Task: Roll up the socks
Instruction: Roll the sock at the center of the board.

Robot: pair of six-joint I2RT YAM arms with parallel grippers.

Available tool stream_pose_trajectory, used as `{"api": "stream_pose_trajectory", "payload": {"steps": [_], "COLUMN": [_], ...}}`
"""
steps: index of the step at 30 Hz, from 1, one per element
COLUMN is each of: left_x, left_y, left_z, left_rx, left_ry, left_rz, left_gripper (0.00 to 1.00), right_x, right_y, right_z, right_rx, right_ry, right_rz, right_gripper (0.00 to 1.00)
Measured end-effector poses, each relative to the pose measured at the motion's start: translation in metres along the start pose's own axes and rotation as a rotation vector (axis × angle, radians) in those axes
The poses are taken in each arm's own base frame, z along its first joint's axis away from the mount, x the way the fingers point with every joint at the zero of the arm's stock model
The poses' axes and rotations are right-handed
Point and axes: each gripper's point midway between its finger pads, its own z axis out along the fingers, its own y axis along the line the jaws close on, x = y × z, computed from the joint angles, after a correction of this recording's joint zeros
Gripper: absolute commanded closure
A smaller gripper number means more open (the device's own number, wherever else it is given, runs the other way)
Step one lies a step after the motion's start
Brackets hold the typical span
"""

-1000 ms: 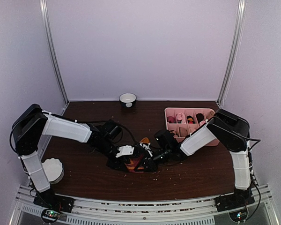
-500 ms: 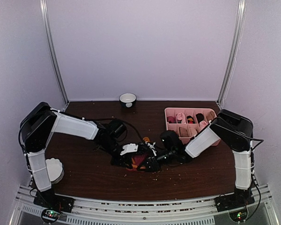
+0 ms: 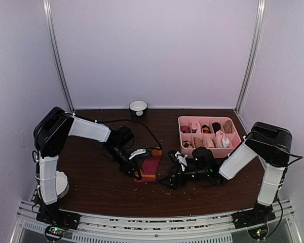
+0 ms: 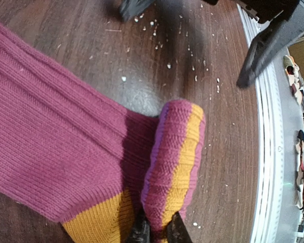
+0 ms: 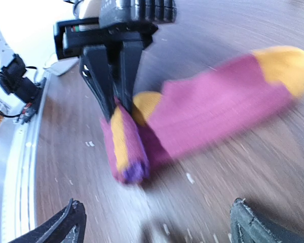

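A dark red sock (image 3: 150, 168) lies flat on the brown table (image 3: 91, 192) in the top view, its orange toe pointing away from me. In the left wrist view its body (image 4: 55, 136) stretches up to the left, and its striped end is folded into a short roll (image 4: 175, 157) with orange and purple bands. My left gripper (image 4: 158, 230) is shut on the near end of that roll. The right wrist view, blurred, shows the roll (image 5: 124, 147) pinched by the left fingers (image 5: 111, 81). My right gripper (image 5: 159, 223) stands wide open, apart from the sock, with nothing between its fingers.
A pink divided tray (image 3: 234, 151) with small rolled socks sits at the right rear. A white bowl (image 3: 138, 107) stands at the back wall. A white round object (image 3: 59, 183) rests by the left arm's base. Pale crumbs dot the table near the metal front rail (image 3: 152, 223).
My right gripper let go of the sock, opened wide and drew back to the right. My left gripper closed on the rolled end, and the sock still lies in about the same place.
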Motion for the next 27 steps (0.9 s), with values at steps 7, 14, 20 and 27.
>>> {"api": "stream_pose_trajectory", "payload": {"steps": [7, 14, 20, 27], "left_x": [0.004, 0.004, 0.005, 0.005], "left_y": [-0.001, -0.001, 0.001, 0.002], "left_z": [-0.001, 0.001, 0.0, 0.001], "left_rx": [0.021, 0.063, 0.083, 0.127], "left_ry": [0.045, 0.068, 0.074, 0.084], "left_rz": [-0.096, -0.186, -0.236, -0.325], "left_gripper": [0.96, 0.96, 0.95, 0.95], "right_x": [0.007, -0.013, 0.0, -0.003], "right_y": [-0.026, -0.038, 0.006, 0.019], "right_z": [-0.052, -0.052, -0.039, -0.012], "right_rx": [0.183, 0.171, 0.24, 0.294], "right_ry": [-0.155, -0.284, -0.132, 0.03], "right_rz": [0.133, 0.168, -0.107, -0.39], "right_gripper": [0.0, 0.0, 0.0, 0.3]}}
